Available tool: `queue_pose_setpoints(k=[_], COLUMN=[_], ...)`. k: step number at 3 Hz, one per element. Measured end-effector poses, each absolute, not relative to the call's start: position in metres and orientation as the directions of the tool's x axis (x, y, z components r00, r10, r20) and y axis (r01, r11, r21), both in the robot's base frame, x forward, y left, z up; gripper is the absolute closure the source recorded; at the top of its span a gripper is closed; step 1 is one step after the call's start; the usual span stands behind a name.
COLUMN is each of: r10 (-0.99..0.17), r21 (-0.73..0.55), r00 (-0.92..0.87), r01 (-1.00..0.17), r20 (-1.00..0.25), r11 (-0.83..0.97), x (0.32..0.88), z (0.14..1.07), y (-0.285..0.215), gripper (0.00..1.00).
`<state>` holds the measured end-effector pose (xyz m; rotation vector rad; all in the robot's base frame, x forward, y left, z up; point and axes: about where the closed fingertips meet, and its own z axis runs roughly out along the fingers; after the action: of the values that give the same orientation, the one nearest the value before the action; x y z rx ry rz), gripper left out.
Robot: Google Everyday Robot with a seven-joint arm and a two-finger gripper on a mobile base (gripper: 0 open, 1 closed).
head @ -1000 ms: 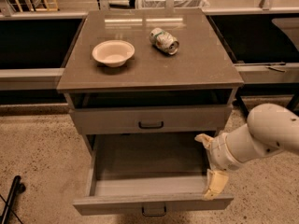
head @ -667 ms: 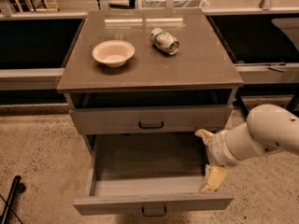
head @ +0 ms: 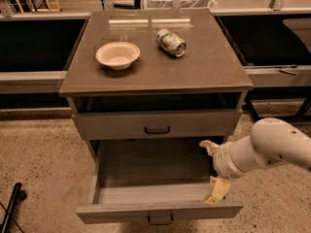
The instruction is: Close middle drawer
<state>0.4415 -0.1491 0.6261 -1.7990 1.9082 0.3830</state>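
One wide grey wood-grain middle drawer [head: 146, 171] stands pulled far out of the cabinet. Its bare floor lies directly left of the pincer [head: 211, 172], and its flat front with the small dark loop handle [head: 160, 220] lies below and to the left of it. The pincer, at the end of a white arm, sits at the drawer's right side wall, apparently just behind the front panel. Its two cream fingers [head: 217, 191] are spread wide, one toward the back of the opening and one close behind the front, with no object showing between them.

This stance reads as one taken ahead of the push. The drawer is not yet closed, and a pincer behind the front panel cannot drive it inward. The likely need is to come round to the outer face of the front and press toward the cabinet.

Above and left of the pincer, the matching upper drawer [head: 112, 125] sits below a dark open shelf under the brown bench [head: 155, 79], and it seems shut. Farther up, on the bench, rest a pale round bowl [head: 118, 55] and a green-and-white can [head: 171, 42] lying on its side. Both are well apart from the pincer and clear of the drawer's path. A finger caught between front panel and cabinet is the hazard to avoid.
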Motion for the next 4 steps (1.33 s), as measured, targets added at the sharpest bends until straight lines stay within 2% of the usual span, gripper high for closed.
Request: queue_pose_setpoints(k=[1, 3, 4], r10=[-0.883, -0.925, -0.925], r21=[-0.136, -0.151, -0.151], r00=[-0.02, -0.062, -0.061], r01=[-0.986, -0.98, -0.98], r20=[-0.469, -0.374, -0.375], r11=[0.095, 0.127, 0.126], x=[0.433, 0.387, 0.385], z=[0.581, 0.51, 0.509], y=[-0.145, -0.164, -0.163], gripper=[0.18, 0.65, 0.96])
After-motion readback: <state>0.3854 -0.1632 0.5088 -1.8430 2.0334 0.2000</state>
